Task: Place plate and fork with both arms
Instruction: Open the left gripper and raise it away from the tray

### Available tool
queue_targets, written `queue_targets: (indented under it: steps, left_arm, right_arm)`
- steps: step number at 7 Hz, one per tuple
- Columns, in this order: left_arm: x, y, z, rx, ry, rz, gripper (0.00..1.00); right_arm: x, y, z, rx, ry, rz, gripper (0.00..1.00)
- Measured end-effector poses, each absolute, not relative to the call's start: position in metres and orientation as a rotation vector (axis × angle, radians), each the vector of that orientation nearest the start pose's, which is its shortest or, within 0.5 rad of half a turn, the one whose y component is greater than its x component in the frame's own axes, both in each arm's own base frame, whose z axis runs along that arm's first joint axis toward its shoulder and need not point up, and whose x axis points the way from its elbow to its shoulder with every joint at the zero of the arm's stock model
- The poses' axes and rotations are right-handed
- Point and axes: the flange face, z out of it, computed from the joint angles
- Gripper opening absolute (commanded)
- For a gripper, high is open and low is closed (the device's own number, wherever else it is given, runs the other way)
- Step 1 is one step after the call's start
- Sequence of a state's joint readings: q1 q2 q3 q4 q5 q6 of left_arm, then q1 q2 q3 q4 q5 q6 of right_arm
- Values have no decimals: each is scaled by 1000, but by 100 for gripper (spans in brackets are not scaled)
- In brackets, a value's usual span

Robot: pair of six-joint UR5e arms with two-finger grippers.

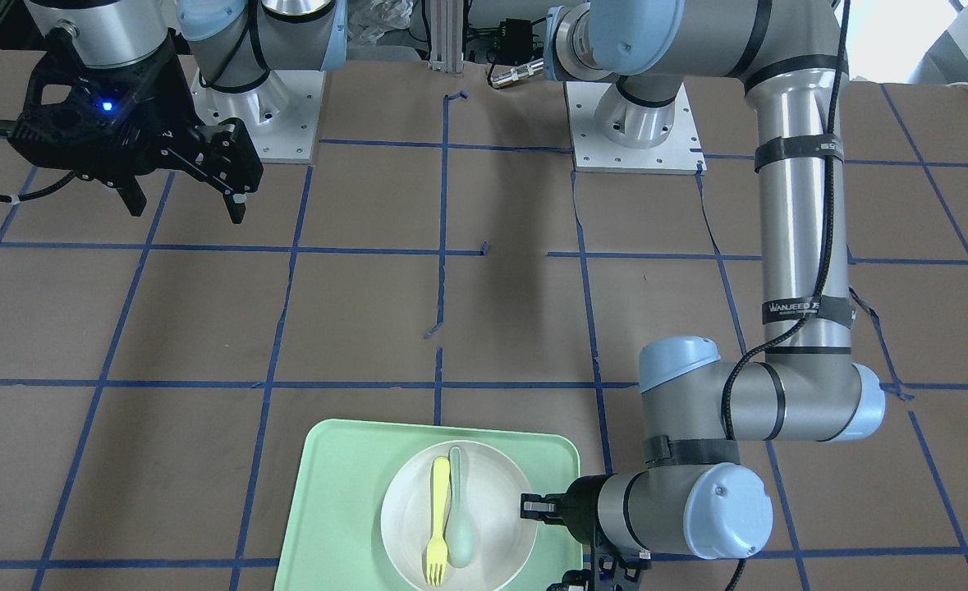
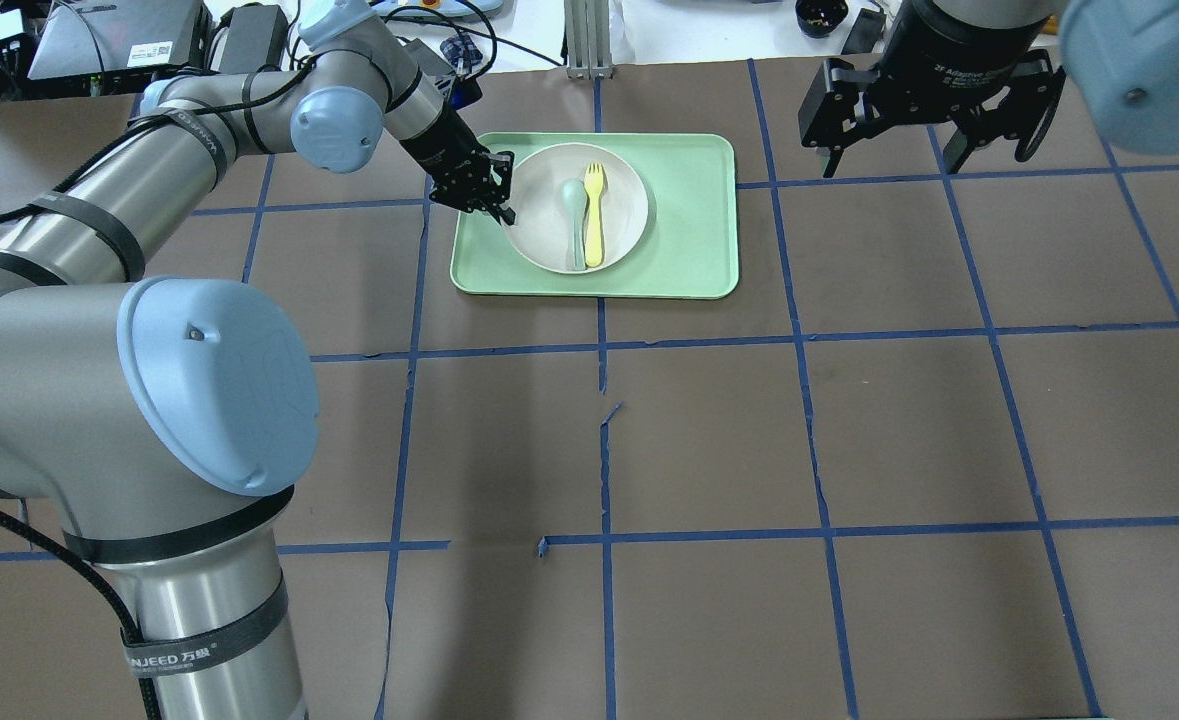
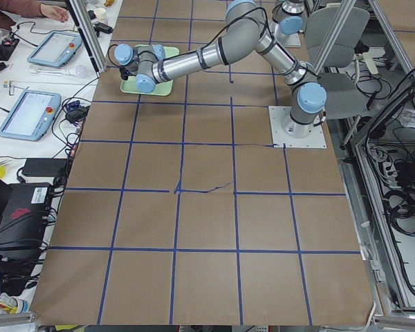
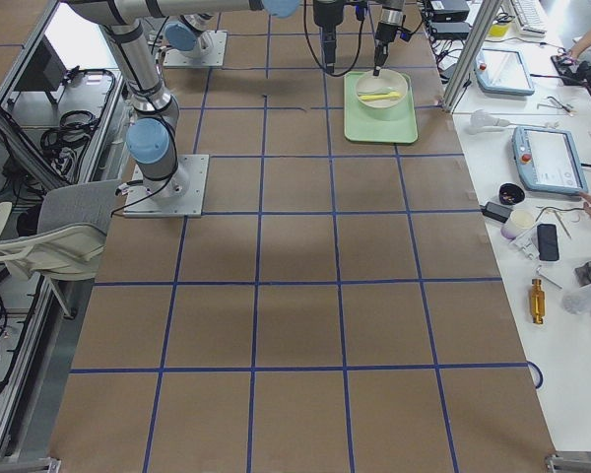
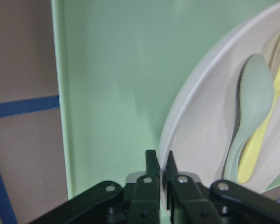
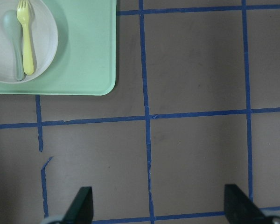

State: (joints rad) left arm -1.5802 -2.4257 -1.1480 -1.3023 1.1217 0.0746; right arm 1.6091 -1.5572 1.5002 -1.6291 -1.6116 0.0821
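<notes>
The off-white plate (image 2: 627,205) lies on the mint-green tray (image 2: 689,220) at the far middle of the table. The pale yellow fork (image 2: 595,215) lies in the plate beside a grey-green spoon (image 2: 575,215). My left gripper (image 2: 499,195) is at the plate's left rim. In the left wrist view its fingers (image 5: 151,163) are pinched on the rim of the plate (image 5: 196,130). My right gripper (image 2: 934,150) is open and empty, held high over the table to the right of the tray. In the right wrist view the fork (image 6: 25,37) shows at the top left.
The table is brown paper with a grid of blue tape lines (image 2: 604,440). Both arm bases (image 1: 635,131) stand at the robot's edge. Operator tablets and loose gear lie on the side bench (image 4: 547,163) beyond the tray.
</notes>
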Motion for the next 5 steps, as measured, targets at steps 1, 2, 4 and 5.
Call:
queue_targets:
  steps: [1,2,4,5]
  left_arm:
    - [-186,-754,168,83,3595,274,13]
    - [-188,-751,169,76,3601,287,99]
    - [-190,-748,171,61,3602,304,100]
    - [-195,-746,176,62,3601,303,100]
  right_arm:
    - [149,-503,522,73,3169,-186,100]
    - [149,-502,522,72,3170,-185,100]
    - [149,-502,520,72,3168,-179,100]
    - [149,-502,520,72,3168,-179,100]
